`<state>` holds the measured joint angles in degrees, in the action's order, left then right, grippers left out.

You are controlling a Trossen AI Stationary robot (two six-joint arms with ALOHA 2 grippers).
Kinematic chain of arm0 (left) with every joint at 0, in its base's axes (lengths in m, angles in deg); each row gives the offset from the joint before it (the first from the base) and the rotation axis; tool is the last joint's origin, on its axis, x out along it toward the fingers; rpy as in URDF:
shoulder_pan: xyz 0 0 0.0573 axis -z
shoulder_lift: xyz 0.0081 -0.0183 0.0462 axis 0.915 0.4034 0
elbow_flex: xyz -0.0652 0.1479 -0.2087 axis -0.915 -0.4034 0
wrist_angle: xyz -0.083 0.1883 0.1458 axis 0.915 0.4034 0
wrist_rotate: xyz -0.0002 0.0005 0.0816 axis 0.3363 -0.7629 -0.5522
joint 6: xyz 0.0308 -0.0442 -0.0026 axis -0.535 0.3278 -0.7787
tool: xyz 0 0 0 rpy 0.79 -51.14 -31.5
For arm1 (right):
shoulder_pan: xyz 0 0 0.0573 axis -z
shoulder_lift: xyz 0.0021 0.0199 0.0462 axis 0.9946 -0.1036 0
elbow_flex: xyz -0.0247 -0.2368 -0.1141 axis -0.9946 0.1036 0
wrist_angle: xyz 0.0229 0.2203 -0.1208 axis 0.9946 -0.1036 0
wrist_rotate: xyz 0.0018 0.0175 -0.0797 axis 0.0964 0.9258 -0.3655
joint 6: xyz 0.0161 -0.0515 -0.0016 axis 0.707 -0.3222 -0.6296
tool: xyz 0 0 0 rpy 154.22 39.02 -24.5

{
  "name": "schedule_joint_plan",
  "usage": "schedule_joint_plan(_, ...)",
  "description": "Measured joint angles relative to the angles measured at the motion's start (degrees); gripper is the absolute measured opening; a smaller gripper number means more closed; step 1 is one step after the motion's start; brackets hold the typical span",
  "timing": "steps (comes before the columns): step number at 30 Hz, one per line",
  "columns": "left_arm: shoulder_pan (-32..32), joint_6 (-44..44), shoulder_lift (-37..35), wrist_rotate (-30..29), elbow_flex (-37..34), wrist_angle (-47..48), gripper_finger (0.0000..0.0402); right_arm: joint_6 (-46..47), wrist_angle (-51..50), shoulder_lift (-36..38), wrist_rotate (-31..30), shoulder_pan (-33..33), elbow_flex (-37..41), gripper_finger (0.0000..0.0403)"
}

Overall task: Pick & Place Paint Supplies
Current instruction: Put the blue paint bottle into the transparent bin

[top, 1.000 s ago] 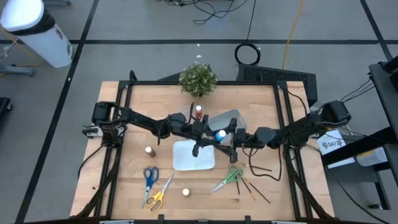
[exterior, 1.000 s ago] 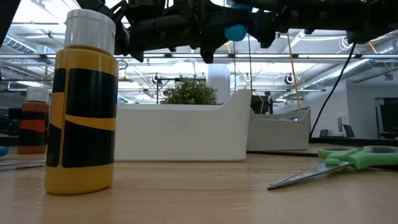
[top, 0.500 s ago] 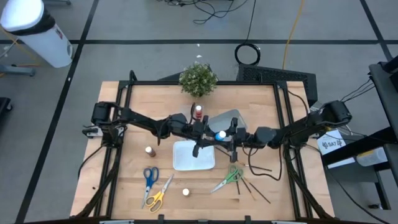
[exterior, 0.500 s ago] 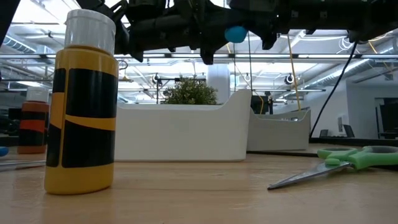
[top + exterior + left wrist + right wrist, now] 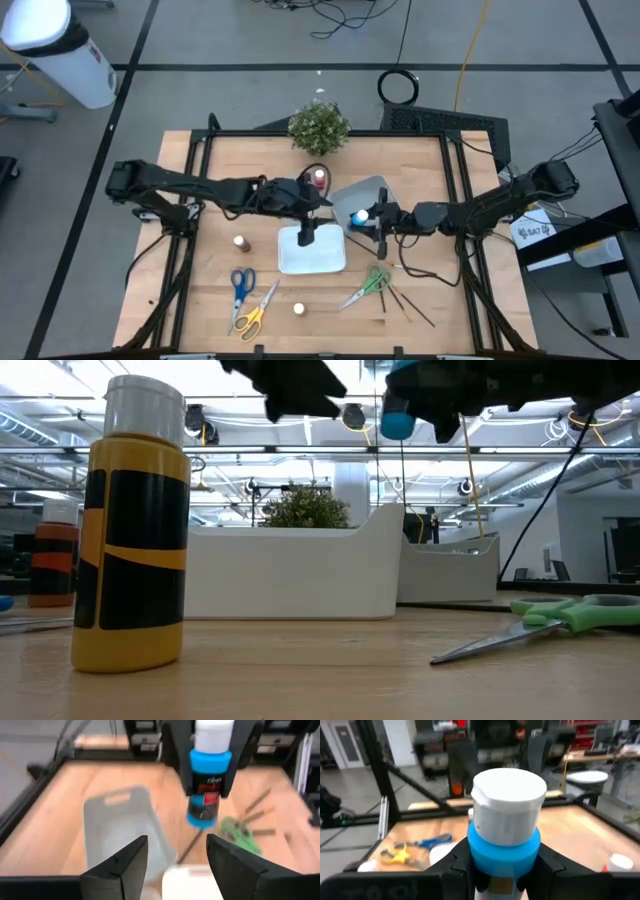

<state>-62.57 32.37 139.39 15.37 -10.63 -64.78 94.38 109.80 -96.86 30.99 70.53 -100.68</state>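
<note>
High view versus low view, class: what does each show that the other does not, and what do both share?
Only the high view shows the whole of the blue-handled scissors and the yellow-handled scissors, and the thin dark brushes. Only the low view shows the yellow and black label on the near bottle. Both show the blue paint bottle held in the right gripper, the green-handled scissors and the potted plant.
</note>
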Motion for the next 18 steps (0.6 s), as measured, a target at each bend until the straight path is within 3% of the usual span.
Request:
schedule_joint_plan(4, 0.31, -0.11, 1.63, -0.75, 10.91, 16.00, 0.0212, 0.98, -1.53, -0.70, -0.17, 0.25, -0.40, 0.0105)
schedule_joint_plan(7, 0.72, -0.15, 4.64, -0.98, 17.88, 22.58, 0.0220, 1.23, -5.49, -1.77, 0.01, 0.33, -2.71, 0.0105)
schedule_joint_plan(12, 1.41, -0.19, 10.56, 1.08, 27.26, 30.58, 0.0252, 1.22, -13.10, -6.09, 0.06, 0.09, -7.74, 0.0105)
schedule_joint_plan(18, 1.36, -0.85, 17.26, 2.74, 33.96, 35.64, 0.0301, 0.05, -13.49, -10.17, 0.25, -0.09, -10.26, 0.0105)
